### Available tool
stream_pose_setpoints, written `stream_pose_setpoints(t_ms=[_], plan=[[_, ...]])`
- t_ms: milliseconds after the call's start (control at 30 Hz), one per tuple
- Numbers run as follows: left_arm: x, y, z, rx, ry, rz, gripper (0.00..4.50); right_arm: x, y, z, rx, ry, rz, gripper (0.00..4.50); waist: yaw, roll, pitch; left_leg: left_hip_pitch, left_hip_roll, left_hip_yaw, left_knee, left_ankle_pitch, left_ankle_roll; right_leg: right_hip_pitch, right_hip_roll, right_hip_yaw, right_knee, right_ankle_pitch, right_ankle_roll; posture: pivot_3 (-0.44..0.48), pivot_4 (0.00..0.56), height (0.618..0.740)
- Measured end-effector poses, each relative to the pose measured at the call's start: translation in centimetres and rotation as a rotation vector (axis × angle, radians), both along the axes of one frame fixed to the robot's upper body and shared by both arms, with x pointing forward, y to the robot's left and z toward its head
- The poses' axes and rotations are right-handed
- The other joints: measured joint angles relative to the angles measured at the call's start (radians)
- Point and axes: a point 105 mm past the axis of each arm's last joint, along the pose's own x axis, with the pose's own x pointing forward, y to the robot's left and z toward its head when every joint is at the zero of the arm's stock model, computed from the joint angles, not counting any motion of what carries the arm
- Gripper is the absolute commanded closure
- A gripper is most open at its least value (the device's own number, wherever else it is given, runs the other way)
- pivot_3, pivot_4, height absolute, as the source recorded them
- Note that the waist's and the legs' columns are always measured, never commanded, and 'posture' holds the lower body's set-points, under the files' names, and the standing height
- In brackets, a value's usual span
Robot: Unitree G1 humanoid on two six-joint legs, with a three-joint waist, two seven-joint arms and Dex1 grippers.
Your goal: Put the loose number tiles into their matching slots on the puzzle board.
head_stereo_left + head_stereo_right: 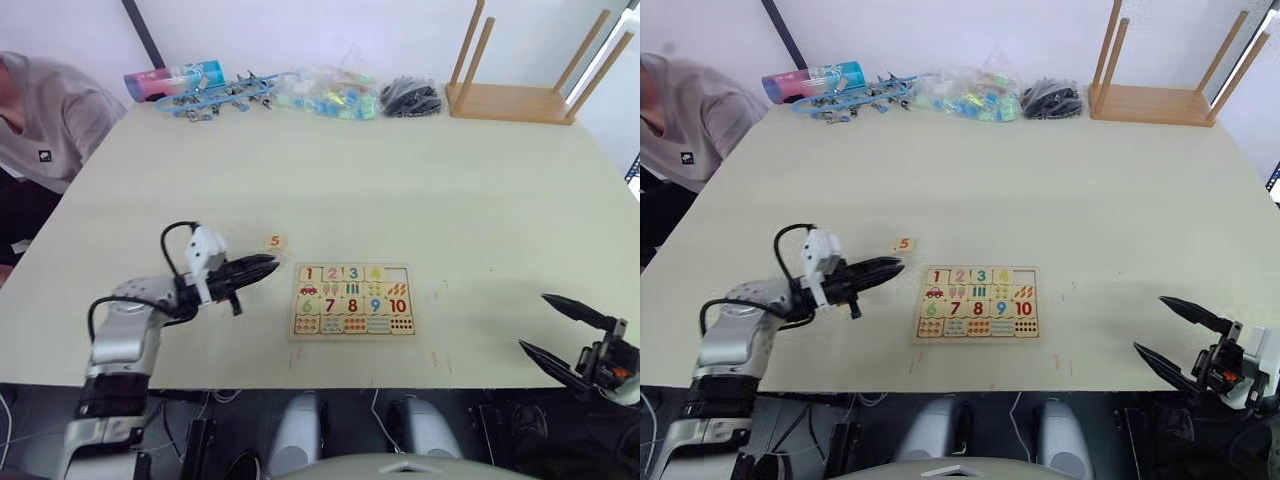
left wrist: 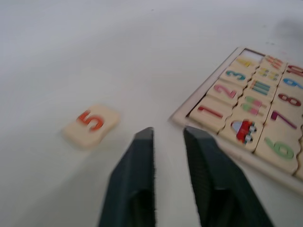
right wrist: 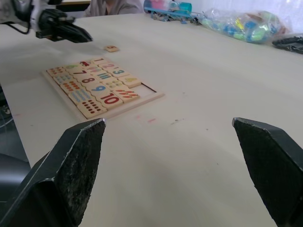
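One loose tile, the 5 tile (image 1: 276, 242), lies on the table (image 1: 420, 180) just off the puzzle board's (image 1: 352, 300) far-left corner; the board sits near the table's near edge. The left gripper (image 1: 262, 268) hangs close by, fingers almost together, holding nothing.

From the left wrist, tiles 1 to 4 sit in their row and the fifth slot (image 2: 251, 56) at its end looks bare.

From the right wrist, the right gripper (image 3: 180, 156) is spread wide, empty, well apart from the board.

Risk: narrow fingers may push the flat tile away rather than straddle it.
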Motion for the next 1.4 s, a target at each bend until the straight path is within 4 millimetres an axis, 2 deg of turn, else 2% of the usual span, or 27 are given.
stream_pose_setpoints(t_ms=[133,167,367,467,900,1400], plan=[[-1.2,2.2,-0.6,0.012,0.009,0.071,0.38,-0.2,-0.5,0.0,0.002,0.006,-0.016,0.00,0.002,0.000,0.000,0.000,0.000,0.000,0.000,0.000,0.000,0.000,-0.001,-0.001,0.000,0.000,0.000,0.000,0.150,0.737],[-1.5,2.7,-0.6,0.008,0.010,0.091,0.10,-0.2,-0.6,0.0,-0.001,0.006,-0.016,0.00,0.002,0.000,0.000,0.000,0.000,0.000,0.000,0.000,0.000,0.000,-0.002,-0.001,0.000,0.000,0.000,0.000,0.150,0.737],[-2.9,5.6,-1.0,0.017,0.033,0.170,0.10,-0.4,-1.2,-0.3,0.002,0.023,-0.038,0.00,0.000,0.000,0.000,0.001,0.000,0.000,-0.002,0.000,0.000,0.000,-0.001,-0.001,0.000,0.000,0.000,0.000,0.150,0.737],[-3.4,6.2,-1.0,0.015,0.029,0.180,0.10,-0.4,-1.3,-0.5,-0.002,0.032,-0.046,0.00,0.001,0.000,0.000,0.001,0.000,0.000,-0.002,0.000,0.000,0.000,-0.002,-0.001,0.000,0.000,0.000,0.000,0.150,0.737],[-3.7,6.0,-1.1,0.013,0.028,0.162,0.10,-0.4,-1.3,-0.8,-0.005,0.029,-0.062,0.00,0.000,0.000,0.000,0.001,0.000,0.000,-0.002,0.000,0.000,0.000,-0.002,-0.001,0.000,0.000,0.000,0.000,0.150,0.737],[-3.4,4.9,-0.9,0.021,0.022,0.118,0.10,-0.5,-1.1,-1.1,0.004,0.035,-0.069,0.00,0.001,0.000,0.000,0.001,0.000,0.000,-0.002,0.000,0.000,0.000,-0.002,-0.001,0.000,0.000,0.000,0.000,0.150,0.737]])
